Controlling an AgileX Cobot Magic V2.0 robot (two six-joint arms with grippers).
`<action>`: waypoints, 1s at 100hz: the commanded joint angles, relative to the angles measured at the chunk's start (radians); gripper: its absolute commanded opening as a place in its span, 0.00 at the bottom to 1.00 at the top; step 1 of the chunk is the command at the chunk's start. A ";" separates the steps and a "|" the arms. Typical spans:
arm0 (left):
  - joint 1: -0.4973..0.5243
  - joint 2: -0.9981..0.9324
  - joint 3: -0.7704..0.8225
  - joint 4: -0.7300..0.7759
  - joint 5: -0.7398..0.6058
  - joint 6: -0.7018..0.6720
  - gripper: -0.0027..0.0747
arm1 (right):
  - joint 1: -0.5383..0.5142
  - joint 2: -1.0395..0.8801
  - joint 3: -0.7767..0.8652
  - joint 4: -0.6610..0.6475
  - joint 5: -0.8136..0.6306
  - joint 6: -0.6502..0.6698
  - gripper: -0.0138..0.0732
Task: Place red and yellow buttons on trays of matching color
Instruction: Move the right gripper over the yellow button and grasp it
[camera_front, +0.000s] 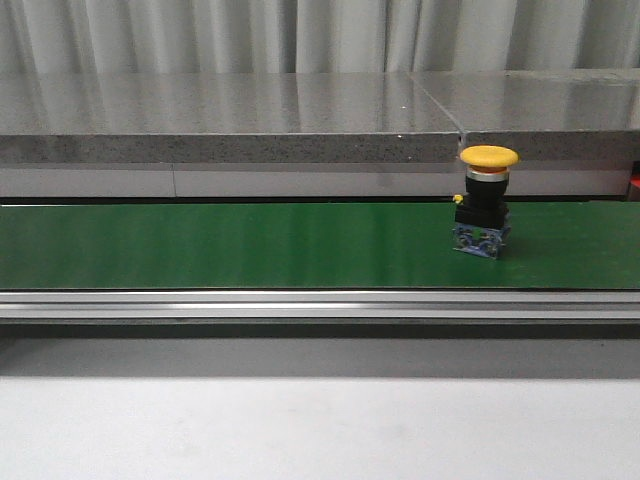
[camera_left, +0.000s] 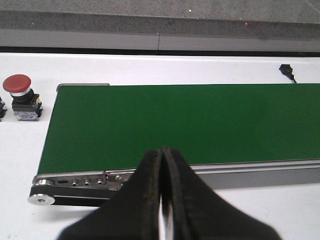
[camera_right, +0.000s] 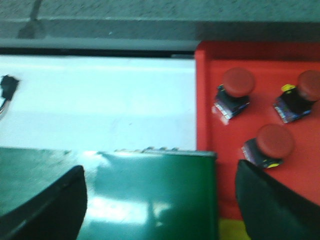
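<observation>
No readable text, labels, brand marks, numbers or signs in any of the three views. The yellow mushroom-head push button with black body (camera_front: 487, 200) on the green conveyor belt (camera_front: 250, 245) has a blue base, but any print on it is too small to make out; same for the red mushroom-head push button (camera_left: 21, 97) on the white table and the three red push buttons (camera_right: 235, 95) on the red plastic tray (camera_right: 210, 100), which are blurred. Belt, aluminium frame rail (camera_front: 300, 305) and grey stone ledge (camera_front: 230, 120) carry no markings.
</observation>
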 joint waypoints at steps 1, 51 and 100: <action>-0.006 0.005 -0.028 -0.012 -0.074 -0.003 0.01 | 0.032 -0.108 0.068 0.033 -0.053 -0.014 0.85; -0.006 0.005 -0.028 -0.012 -0.074 -0.003 0.01 | 0.170 -0.290 0.324 0.020 0.022 -0.039 0.85; -0.006 0.005 -0.028 -0.012 -0.074 -0.003 0.01 | 0.339 -0.133 0.261 0.021 -0.092 -0.057 0.85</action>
